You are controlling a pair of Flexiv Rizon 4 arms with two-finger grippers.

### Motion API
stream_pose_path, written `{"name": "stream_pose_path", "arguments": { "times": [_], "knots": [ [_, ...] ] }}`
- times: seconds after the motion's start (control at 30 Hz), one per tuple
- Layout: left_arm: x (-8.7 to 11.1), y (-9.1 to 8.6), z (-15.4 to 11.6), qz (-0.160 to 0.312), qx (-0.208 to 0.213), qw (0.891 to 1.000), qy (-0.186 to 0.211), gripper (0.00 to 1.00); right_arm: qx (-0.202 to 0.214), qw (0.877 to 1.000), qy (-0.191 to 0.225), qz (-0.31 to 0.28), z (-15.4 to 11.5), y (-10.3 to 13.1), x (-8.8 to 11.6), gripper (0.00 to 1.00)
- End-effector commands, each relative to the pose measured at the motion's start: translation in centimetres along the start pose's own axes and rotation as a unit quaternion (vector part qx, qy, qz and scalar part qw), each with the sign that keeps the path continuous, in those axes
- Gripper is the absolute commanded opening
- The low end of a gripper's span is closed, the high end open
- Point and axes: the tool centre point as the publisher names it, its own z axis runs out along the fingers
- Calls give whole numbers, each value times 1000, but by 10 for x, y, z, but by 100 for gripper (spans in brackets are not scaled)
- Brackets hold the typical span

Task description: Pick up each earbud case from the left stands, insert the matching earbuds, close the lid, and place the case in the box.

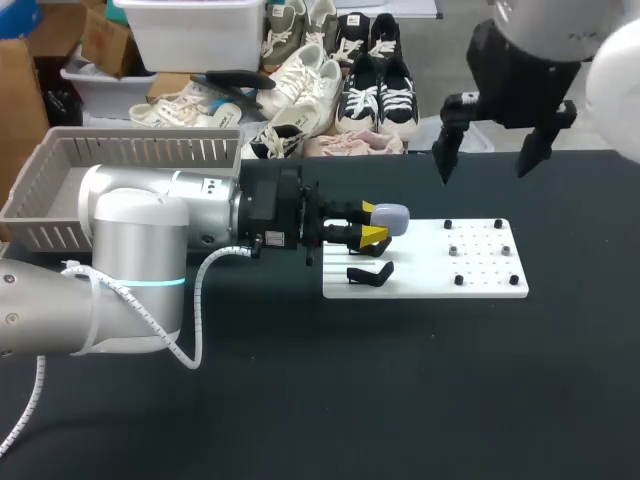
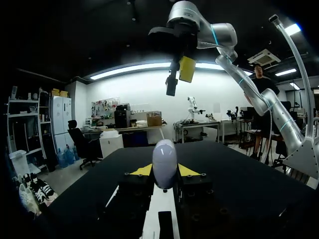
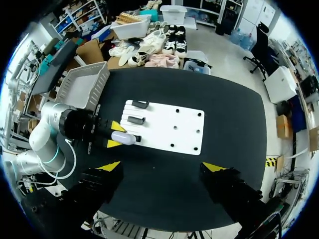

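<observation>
**Operator:** Where's the case right now?

**Spotter:** Your left gripper (image 1: 372, 223) has the pale lavender earbud case (image 1: 391, 218) pinched between its yellow tips, one finger against each side. Your left wrist view shows the case (image 2: 164, 163) upright, with both fingers pressed to it. It is over the 9 o'clock end of the white board (image 1: 480, 285). It touches neither a stand nor the board underneath.

**Operator:** What else is on that board?

**Spotter:** A bare black stand (image 1: 368, 273) sits at 6 o'clock from the case, at the same end of the board. Small black pegs (image 1: 459, 280) dot the 3 o'clock half.

**Operator:** And my right arm?

**Spotter:** Your right gripper (image 1: 484, 162) hangs high over the table (image 1: 400, 400), at about 1 o'clock from the board and well apart from the case. Its fingers are spread wide. In its own wrist view the board (image 3: 169, 127) lies ahead of those spread fingers (image 3: 110, 166).

**Operator:** The box?

**Spotter:** The grey basket (image 1: 130, 150) stands at 10 o'clock from the board, behind your left arm and well apart from the case.
</observation>
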Motion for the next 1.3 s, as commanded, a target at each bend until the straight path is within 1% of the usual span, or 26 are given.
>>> {"name": "stream_pose_path", "arguments": {
  "times": [0.03, 0.23, 0.33, 0.43, 0.57, 0.63, 0.7, 0.8, 0.97, 1.1, 1.17, 1.23, 1.3],
  "knots": [
    [0, 0, 0, 0, -1, 1000, -1, 0, -40, 996, -81, -22, -3, -19, 8, 100],
    [0, 0, 0, 0, -1, 1000, -1, 0, -47, 995, -72, -43, 3, -42, 5, 100],
    [0, 0, 0, 0, -1, 1000, -1, 0, -24, 997, -61, -49, 10, -52, 3, 100],
    [0, 0, 0, 0, -1, 1000, -1, 0, -13, 997, -51, -57, 15, -59, 5, 100],
    [0, 0, 0, 0, -1, 1000, -1, 0, -13, 997, -51, -57, 15, -59, 5, 100],
    [-4, -4, 2, -1, -3, 1000, -5, 0, -13, 997, -51, -57, 15, -59, 5, 100],
    [-9, -8, 1, 1, -15, 1000, 0, 0, -13, 997, -51, -57, 15, -59, 5, 100],
    [-17, -15, -8, 0, -40, 999, 5, 0, -13, 997, -51, -57, 15, -59, 5, 100],
    [-21, -20, -39, -2, -103, 994, 21, 0, -13, 997, -51, -57, 15, -59, 5, 100],
    [-20, -18, -62, -2, -152, 988, 37, 0, -13, 997, -51, -57, 15, -59, 5, 100],
    [-21, -17, -72, -3, -171, 985, 35, 0, -13, 997, -51, -57, 15, -59, 5, 100],
    [-21, -14, -81, -1, -191, 980, 48, 0, -13, 997, -51, -57, 15, -59, 5, 100],
    [-21, -9, -90, -1, -209, 977, 50, 0, -13, 997, -51, -57, 15, -59, 5, 100]
  ]
}}
